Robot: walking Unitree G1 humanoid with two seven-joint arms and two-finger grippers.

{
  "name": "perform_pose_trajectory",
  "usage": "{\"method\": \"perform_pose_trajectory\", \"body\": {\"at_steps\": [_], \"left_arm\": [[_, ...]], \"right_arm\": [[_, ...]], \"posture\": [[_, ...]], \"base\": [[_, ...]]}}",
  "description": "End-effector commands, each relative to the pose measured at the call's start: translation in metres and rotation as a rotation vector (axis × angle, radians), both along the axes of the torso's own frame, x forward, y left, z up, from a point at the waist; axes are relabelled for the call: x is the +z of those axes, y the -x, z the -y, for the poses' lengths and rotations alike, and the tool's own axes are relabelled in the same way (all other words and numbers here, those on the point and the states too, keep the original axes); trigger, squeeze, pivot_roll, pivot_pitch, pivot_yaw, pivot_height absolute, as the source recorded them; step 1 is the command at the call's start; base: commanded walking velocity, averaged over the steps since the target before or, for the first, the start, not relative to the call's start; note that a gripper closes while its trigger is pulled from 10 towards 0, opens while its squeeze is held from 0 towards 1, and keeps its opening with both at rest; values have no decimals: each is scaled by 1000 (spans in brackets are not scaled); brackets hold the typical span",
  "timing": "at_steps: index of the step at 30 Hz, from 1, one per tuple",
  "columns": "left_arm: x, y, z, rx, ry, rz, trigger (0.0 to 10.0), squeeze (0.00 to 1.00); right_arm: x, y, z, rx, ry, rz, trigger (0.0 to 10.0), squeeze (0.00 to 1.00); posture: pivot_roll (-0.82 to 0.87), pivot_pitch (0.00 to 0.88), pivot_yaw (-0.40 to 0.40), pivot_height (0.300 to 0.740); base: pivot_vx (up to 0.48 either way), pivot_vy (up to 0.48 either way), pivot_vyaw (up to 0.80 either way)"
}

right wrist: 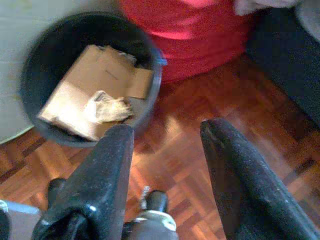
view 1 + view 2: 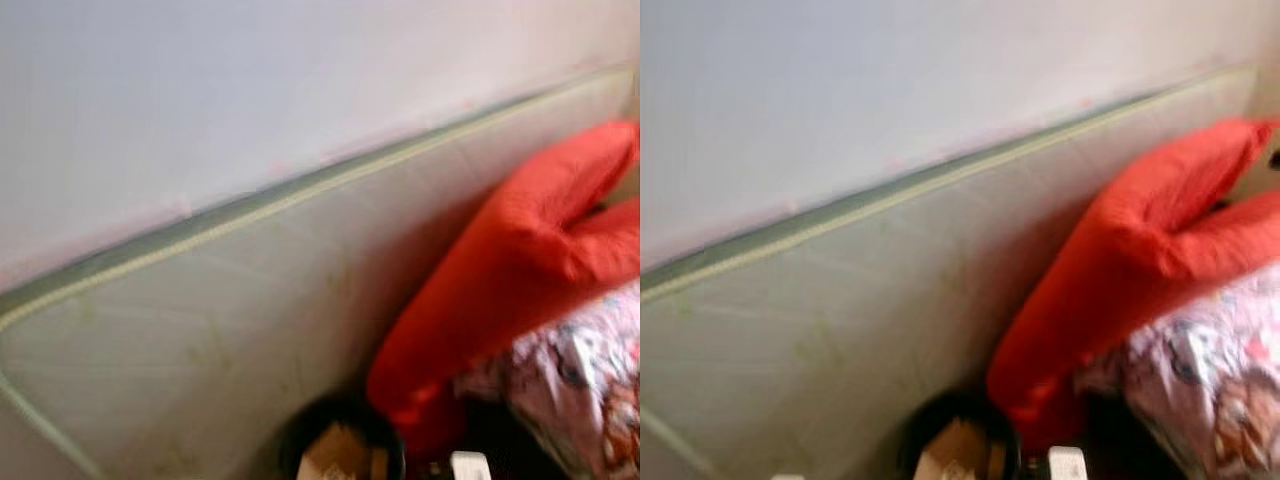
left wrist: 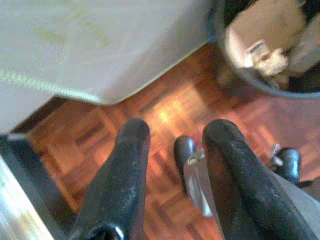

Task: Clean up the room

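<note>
A dark round bin point(image 1: 90, 75) holding flattened cardboard point(image 1: 95, 85) and a crumpled paper point(image 1: 107, 107) stands on the wood floor at the foot of the mattress; its rim shows at the bottom of the left eye view point(image 2: 340, 445). My right gripper point(image 1: 167, 145) hangs open just short of the bin, nothing between its fingers. My left gripper point(image 3: 175, 145) is open too, above bare parquet with the bin point(image 3: 265, 45) a little ahead.
A pale mattress point(image 2: 230, 330) leans on its long edge against the white wall. A big red cushion point(image 2: 500, 270) rests against it beside the bin, with a patterned fabric bundle point(image 2: 580, 380) to its right. Parquet floor point(image 1: 210, 100) lies between.
</note>
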State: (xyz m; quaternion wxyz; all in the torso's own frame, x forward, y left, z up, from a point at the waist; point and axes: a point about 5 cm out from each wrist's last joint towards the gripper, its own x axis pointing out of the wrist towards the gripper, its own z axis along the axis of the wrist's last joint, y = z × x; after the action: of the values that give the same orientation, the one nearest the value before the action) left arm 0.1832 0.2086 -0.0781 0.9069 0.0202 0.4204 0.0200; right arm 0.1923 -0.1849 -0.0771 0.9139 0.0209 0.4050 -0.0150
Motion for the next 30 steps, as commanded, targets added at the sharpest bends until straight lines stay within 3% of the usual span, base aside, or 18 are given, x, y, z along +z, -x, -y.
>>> {"method": "perform_pose_trajectory", "body": {"at_steps": [1,13,22,30], "left_arm": [[-3,4,3,-9,10,-20,10000,0],[-2,2,6,-12,13,-20,10000,0],[-1,1,2,-13,14,-10,10000,0],[0,-3,5,-19,17,-6,10000,0]], "right_arm": [[0,2,3,-22,-7,0,10000,0],[1,1,9,-31,-5,4,10000,0],[5,-13,-12,-14,-19,22,10000,0],[9,-20,-15,-19,-12,48,10000,0]], "posture": [[61,28,28,740],[54,40,39,740],[50,45,40,740],[38,51,48,740]], "base": [[0,-480,0],[0,-480,0],[0,-480,-765],[0,-480,0]]}}
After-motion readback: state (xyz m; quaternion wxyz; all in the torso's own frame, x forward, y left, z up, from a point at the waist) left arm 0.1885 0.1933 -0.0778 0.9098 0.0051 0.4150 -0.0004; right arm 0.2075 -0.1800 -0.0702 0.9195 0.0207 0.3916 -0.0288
